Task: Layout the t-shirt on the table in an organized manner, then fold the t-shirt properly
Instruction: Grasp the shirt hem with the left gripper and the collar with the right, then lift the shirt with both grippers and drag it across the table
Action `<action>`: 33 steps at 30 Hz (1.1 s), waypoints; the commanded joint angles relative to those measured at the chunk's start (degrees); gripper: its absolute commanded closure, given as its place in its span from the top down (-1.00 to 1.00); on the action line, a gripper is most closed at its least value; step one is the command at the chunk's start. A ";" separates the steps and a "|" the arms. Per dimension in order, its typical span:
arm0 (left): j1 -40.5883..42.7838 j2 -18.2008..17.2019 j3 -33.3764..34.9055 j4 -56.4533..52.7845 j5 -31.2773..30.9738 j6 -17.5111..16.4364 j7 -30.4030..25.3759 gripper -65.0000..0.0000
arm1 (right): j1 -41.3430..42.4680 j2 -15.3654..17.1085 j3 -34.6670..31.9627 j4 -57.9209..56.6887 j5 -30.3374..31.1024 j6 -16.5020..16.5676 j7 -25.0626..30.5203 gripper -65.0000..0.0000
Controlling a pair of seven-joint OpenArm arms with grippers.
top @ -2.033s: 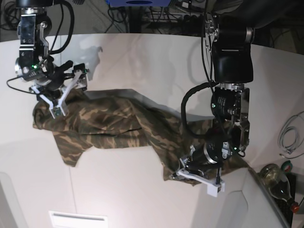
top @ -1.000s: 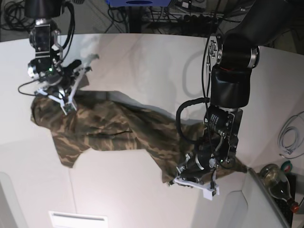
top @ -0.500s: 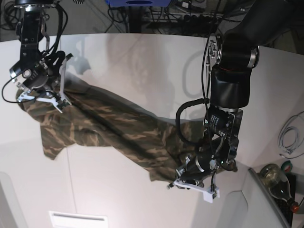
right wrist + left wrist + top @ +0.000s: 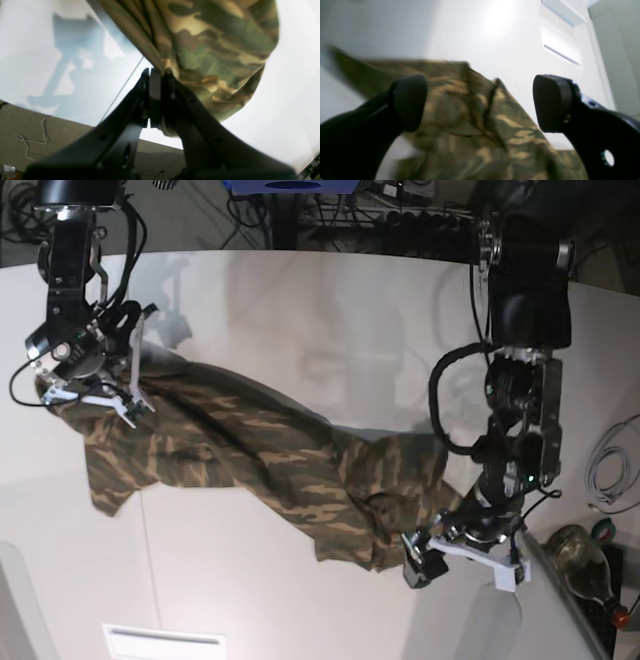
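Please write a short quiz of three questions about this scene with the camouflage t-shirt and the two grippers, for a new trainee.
1. True or false: the right gripper is shut on the t-shirt.
2. The left gripper is: A) pinching cloth, B) open with the cloth below it, C) out of view.
3. Fill in: the t-shirt lies on the white ____, bunched and not flat.

Key: 1 true; 2 B; 3 table.
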 commanded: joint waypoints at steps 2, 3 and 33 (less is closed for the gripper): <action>3.19 -1.28 0.25 4.26 -0.24 -0.46 1.09 0.99 | 0.69 -0.12 0.34 1.05 -0.39 0.03 0.22 -0.94; 4.95 -2.16 0.16 4.96 -0.24 -0.46 1.71 0.99 | 0.86 -0.65 0.43 1.05 -0.39 0.03 0.22 -0.84; 16.56 -7.69 2.36 9.71 -0.77 -0.46 14.10 -1.00 | 10.97 -5.05 22.06 -19.35 -0.48 0.03 13.41 -0.88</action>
